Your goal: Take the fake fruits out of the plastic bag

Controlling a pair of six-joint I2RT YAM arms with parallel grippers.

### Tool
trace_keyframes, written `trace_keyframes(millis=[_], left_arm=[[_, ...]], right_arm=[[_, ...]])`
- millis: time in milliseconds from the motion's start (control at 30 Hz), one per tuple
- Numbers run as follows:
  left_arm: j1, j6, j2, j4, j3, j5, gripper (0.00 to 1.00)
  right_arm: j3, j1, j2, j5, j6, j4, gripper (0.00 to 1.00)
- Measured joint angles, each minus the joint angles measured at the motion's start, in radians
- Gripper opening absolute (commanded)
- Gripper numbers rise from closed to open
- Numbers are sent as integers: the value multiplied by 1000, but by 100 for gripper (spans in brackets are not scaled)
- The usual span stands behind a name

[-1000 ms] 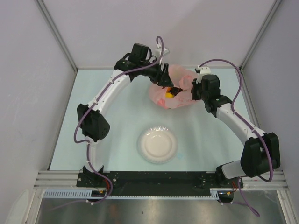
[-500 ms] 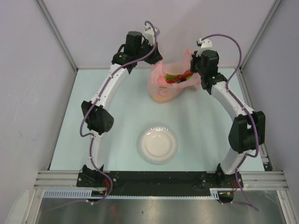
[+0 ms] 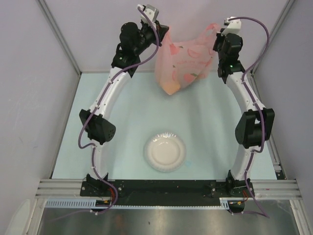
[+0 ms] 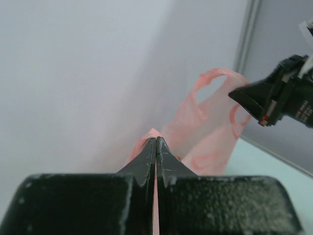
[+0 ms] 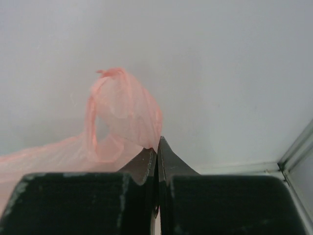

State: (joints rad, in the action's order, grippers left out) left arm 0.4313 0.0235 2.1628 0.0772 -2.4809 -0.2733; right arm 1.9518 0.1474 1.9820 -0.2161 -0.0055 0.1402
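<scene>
The plastic bag (image 3: 185, 59), pink and translucent with red and green prints, hangs stretched between my two grippers above the back of the table. My left gripper (image 3: 163, 38) is shut on its left top edge, and pink film shows between the closed jaws (image 4: 156, 141). My right gripper (image 3: 215, 44) is shut on the right handle (image 5: 122, 105), pinched at the fingertips (image 5: 157, 145). The fake fruits are inside the bag. Only a yellow-orange bulge (image 3: 170, 88) shows through its sagging bottom. In the left wrist view the bag (image 4: 211, 128) runs across to the right gripper (image 4: 254, 96).
A white round plate (image 3: 165, 152) sits on the pale table in front of the bag, midway between the arms. Grey walls and metal frame posts close in behind and at both sides of the raised grippers.
The left gripper shut on the bag's edge. Both arms then rose and moved back, lifting the bag off the table and pulling it taut, so the fruits sank to its bottom.
</scene>
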Motion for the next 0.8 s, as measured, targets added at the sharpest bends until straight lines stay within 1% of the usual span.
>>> trace_keyframes(millis=[67,100,133,167,200,233,267,300,333,367,433,467,500,567,633,733,800], left_arm=[[12,2,-76,5,115,-37,0],[13,1,-129,18,198,-63,0],[13,1,-171,38,259,-84,0],[11,-1,-227,42,354,-110,0],[8,-3,-304,58,485,-148,0],[6,-4,-349,77,558,-171,0],[5,-9,-407,78,663,-202,0],[2,-14,-445,92,731,-225,0],[1,-21,-484,107,806,-253,0],[0,-26,-514,122,869,-278,0],[0,-42,-548,159,951,-318,0],[0,-51,-557,179,983,-335,0],[0,-58,-560,200,1007,-348,0],[2,-68,-560,230,1038,-365,0],[2,-69,-560,258,1055,-372,0],[2,-65,-561,274,1058,-382,0],[2,-56,-565,274,1062,-386,0]], right_arm=[[-114,2,-82,18,-8,9,0],[-226,6,-157,34,-12,3,0],[-297,8,-208,42,-13,-7,0],[-388,10,-268,52,-13,-7,0],[-482,12,-330,61,-11,-16,0],[-566,13,-384,68,-8,-27,0],[-648,13,-434,78,-4,-44,0],[-724,13,-480,87,0,-56,7],[-783,13,-513,96,5,-70,26],[-848,13,-550,104,9,-97,58],[-938,11,-608,127,11,-176,65],[-955,10,-622,141,3,-205,75],[-967,9,-641,173,-13,-240,81],[-970,14,-682,222,-34,-278,84],[-961,27,-731,264,-52,-293,84],[-901,64,-790,310,-68,-298,84],[-846,107,-810,328,-77,-278,80]])
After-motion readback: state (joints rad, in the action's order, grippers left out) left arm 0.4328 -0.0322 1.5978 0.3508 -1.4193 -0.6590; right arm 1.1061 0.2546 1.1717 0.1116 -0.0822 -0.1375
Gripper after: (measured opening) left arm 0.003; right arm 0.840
